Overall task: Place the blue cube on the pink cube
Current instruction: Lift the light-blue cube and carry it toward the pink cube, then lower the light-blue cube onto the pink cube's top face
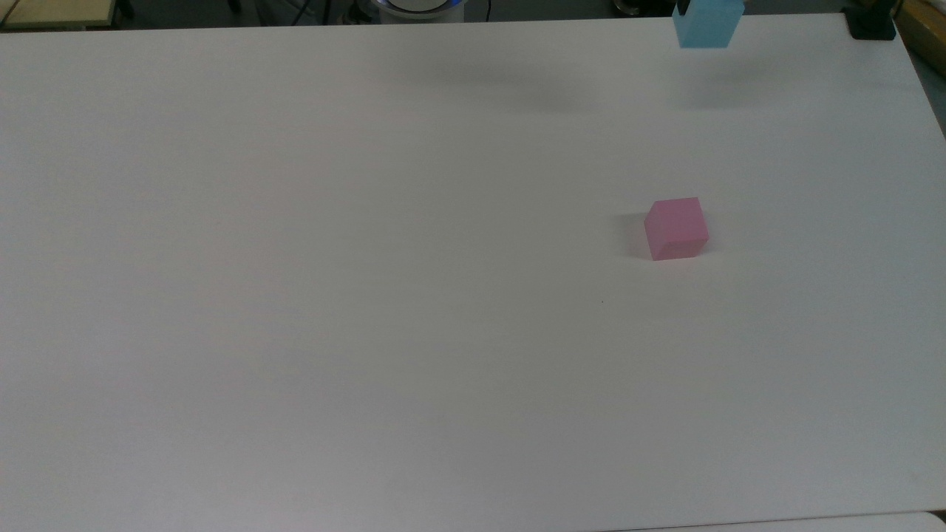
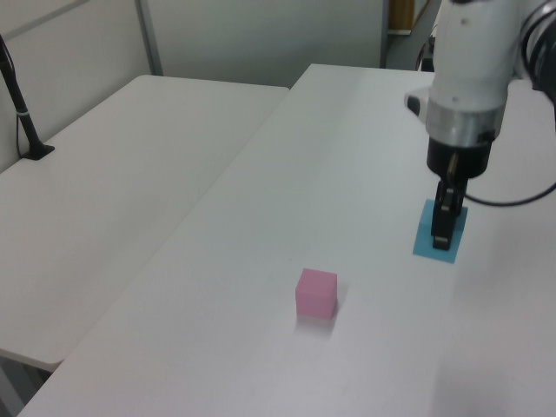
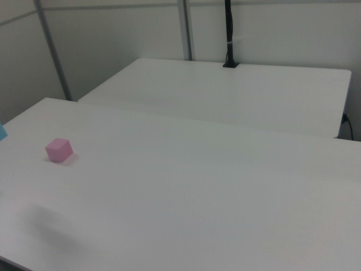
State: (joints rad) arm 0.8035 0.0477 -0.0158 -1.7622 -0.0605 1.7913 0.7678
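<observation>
Hanging clear of the counter (image 2: 261, 217), the blue cube (image 2: 438, 231) is being held between the jaws of the gripper (image 2: 444, 228), which are pressing in on its sides; in the left view one black finger (image 2: 444, 217) is lying across the cube's near face. In the top view the blue cube (image 1: 707, 24) is being seen at the upper edge, with a soft shadow being cast on the white counter (image 1: 369, 295) below it. In the right view a sliver of the blue cube (image 3: 2, 132) is showing at the right view's left edge.

The pink cube (image 2: 316, 293) is sitting flat on the counter, well apart from the blue cube, toward the left view's left and lower down. In the top view the pink cube (image 1: 676, 227) is lying below the blue cube, slightly turned. In the right view the pink cube (image 3: 59, 149) is resting near the counter's (image 3: 197, 186) left end.

A second white desk (image 2: 95, 191) is standing beside the counter, with a black pole (image 2: 19, 104) mounted on it.
</observation>
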